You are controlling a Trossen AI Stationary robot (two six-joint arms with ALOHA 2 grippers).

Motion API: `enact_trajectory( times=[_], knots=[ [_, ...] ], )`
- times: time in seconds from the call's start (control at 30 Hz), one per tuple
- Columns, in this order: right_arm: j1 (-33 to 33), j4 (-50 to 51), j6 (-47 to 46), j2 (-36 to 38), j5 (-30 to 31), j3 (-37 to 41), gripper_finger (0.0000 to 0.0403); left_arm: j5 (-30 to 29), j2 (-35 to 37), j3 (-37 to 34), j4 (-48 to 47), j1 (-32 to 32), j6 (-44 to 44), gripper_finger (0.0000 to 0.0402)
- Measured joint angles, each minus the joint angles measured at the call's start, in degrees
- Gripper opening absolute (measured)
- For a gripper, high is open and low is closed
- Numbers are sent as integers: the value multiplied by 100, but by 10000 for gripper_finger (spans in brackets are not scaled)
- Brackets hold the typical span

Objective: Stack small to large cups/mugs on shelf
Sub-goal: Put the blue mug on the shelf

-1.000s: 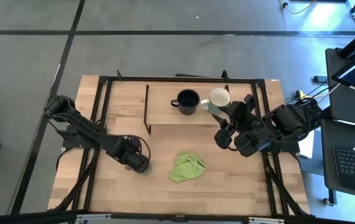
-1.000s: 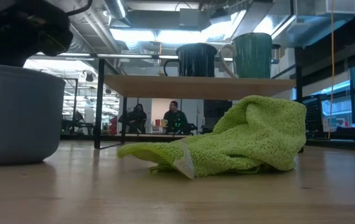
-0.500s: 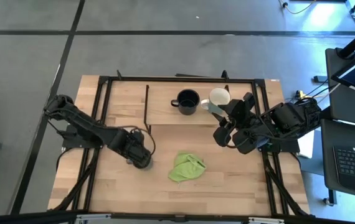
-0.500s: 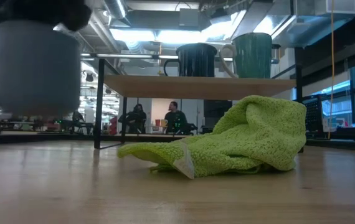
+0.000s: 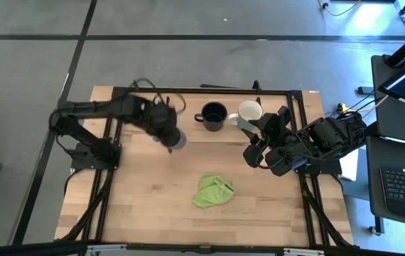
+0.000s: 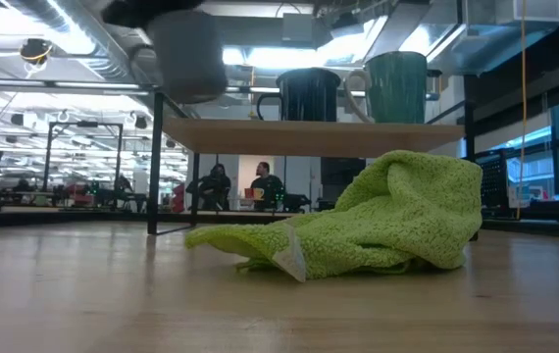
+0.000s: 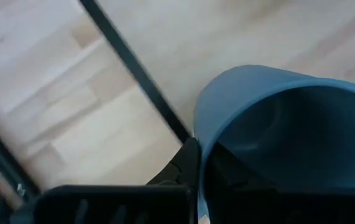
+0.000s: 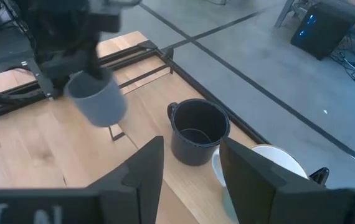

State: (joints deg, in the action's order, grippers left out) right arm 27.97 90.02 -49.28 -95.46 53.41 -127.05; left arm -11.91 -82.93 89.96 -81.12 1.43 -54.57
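My left gripper (image 5: 167, 131) is shut on the small grey-blue mug (image 5: 176, 140), carried in the air by the shelf's (image 5: 188, 126) left end; the mug also shows high in the low view (image 6: 189, 54) and in the right wrist view (image 8: 96, 99). The black mug (image 5: 213, 116) and the cream-white mug (image 5: 249, 111) stand side by side on the shelf board (image 6: 309, 137). My right gripper (image 5: 254, 151) is open and waits near the shelf's right end, by the cream mug. My left gripper (image 7: 202, 165) holds the grey-blue mug by its wall at the rim (image 7: 200, 146). One dark finger (image 7: 187, 165) lies outside the wall, and a dark shape shows just inside it. The mug is lifted clear of the table, slightly tilted.
A crumpled lime-green cloth (image 5: 212, 190) lies on the table (image 5: 138, 206) in front of the shelf, large in the low view (image 6: 358, 226). Black frame rods edge the table and shelf. Bare wood lies left and near of the cloth. People sit far behind in the room.
My left gripper has lifted the grey-blue mug off the table near the cloth's left side and carried it up and toward the far edge, to the shelf's left end. The mug now hangs well above the tabletop. The right arm has kept still.
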Motion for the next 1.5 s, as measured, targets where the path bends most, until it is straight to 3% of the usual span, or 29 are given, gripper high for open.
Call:
enact_trajectory(
  times=[0.17, 0.47, 0.83, 1.1, 1.5],
  knots=[
    [0, 0, -89, 0, 0, -1, 159, 261, -67, 129, 371, 706, 674, 1],
    [0, 0, -136, 0, 2, -1, 159, 599, -719, 791, 354, 1132, 1504, 1],
    [0, 0, -211, 0, 1, 1, 159, 624, -1768, 2172, -896, 1570, 2430, 0],
    [2, 0, -208, 0, -1, 0, 159, 645, -1840, 2208, -897, 1913, 2593, 0],
    [2, 0, -148, 1, 2, 1, 159, 693, -2132, 2147, -886, 1924, 2802, 3]
  ],
)
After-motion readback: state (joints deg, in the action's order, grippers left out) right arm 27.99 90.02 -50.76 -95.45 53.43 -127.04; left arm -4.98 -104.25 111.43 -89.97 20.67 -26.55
